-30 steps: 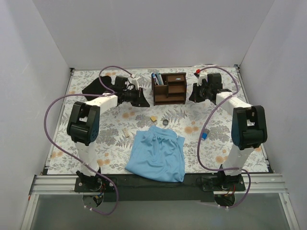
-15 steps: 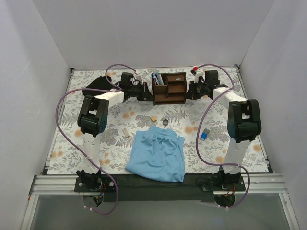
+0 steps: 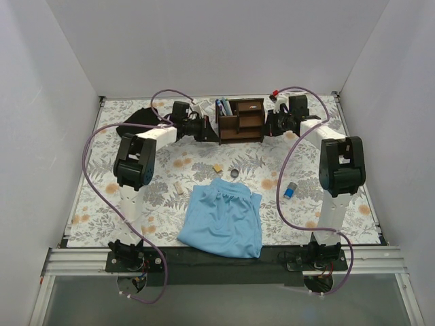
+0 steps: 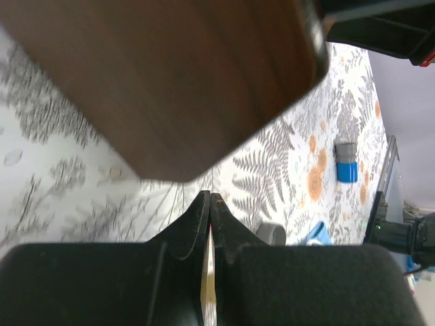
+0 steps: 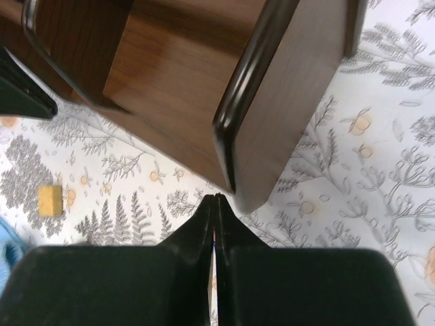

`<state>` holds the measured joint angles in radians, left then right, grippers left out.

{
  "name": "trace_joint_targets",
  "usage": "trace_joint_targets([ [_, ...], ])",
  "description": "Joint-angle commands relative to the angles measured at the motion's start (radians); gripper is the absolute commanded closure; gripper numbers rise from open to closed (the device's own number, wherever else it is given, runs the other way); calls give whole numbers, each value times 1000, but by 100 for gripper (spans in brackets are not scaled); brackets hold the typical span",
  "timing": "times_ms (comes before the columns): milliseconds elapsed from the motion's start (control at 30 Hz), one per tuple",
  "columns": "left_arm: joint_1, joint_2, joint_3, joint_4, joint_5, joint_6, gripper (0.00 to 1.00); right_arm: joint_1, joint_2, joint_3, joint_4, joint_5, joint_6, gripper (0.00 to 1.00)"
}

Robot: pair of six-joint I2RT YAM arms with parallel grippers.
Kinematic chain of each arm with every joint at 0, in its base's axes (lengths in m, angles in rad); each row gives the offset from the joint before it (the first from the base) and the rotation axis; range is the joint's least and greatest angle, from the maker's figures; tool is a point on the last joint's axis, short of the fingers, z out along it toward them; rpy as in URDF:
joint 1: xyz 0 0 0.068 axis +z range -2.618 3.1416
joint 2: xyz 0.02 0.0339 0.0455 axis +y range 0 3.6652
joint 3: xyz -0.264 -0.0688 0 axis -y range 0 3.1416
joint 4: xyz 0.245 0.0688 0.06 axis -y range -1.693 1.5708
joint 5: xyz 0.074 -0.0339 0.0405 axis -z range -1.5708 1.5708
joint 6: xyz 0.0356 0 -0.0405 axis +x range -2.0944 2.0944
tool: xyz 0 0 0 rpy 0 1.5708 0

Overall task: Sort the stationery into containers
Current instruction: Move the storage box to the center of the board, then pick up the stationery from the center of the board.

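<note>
The dark brown wooden organizer stands at the back middle, with blue and white pens in its left slot. My left gripper is shut and empty, with its tips at the organizer's left side. My right gripper is shut and empty at the organizer's right side. On the mat lie a tan eraser, a dark ring, a second tan block and a blue-capped white cylinder. The cylinder and ring show in the left wrist view, and the eraser in the right wrist view.
A light blue cloth lies crumpled at the front middle. A black cloth lies at the back left behind the left arm. Purple cables loop over both arms. White walls enclose the floral mat.
Both arms have stretched toward the back and closed in on the organizer's two sides. The organizer has shifted slightly toward the back. The loose items have not moved.
</note>
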<state>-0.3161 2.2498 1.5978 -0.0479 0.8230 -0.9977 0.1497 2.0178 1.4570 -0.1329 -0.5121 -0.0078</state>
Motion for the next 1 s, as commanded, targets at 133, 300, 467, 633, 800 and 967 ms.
trace_joint_targets([
  [133,92,-421,-327,-124,21,172,77,39,-237,-210,-45,-118,-72,99],
  [300,92,-605,-467,-171,-24,289,59,193,-303,-242,-59,-129,-222,79],
  [467,92,-699,-574,-248,-85,269,57,332,-217,-144,-109,-59,-224,62],
  [633,120,-852,-685,-251,-414,157,26,387,-84,48,-205,65,-143,53],
  [800,137,-966,-768,-297,-580,142,26,459,-21,120,-258,167,-143,50],
  [967,137,-1036,-831,-287,-703,136,25,514,-13,103,-258,250,-75,41],
])
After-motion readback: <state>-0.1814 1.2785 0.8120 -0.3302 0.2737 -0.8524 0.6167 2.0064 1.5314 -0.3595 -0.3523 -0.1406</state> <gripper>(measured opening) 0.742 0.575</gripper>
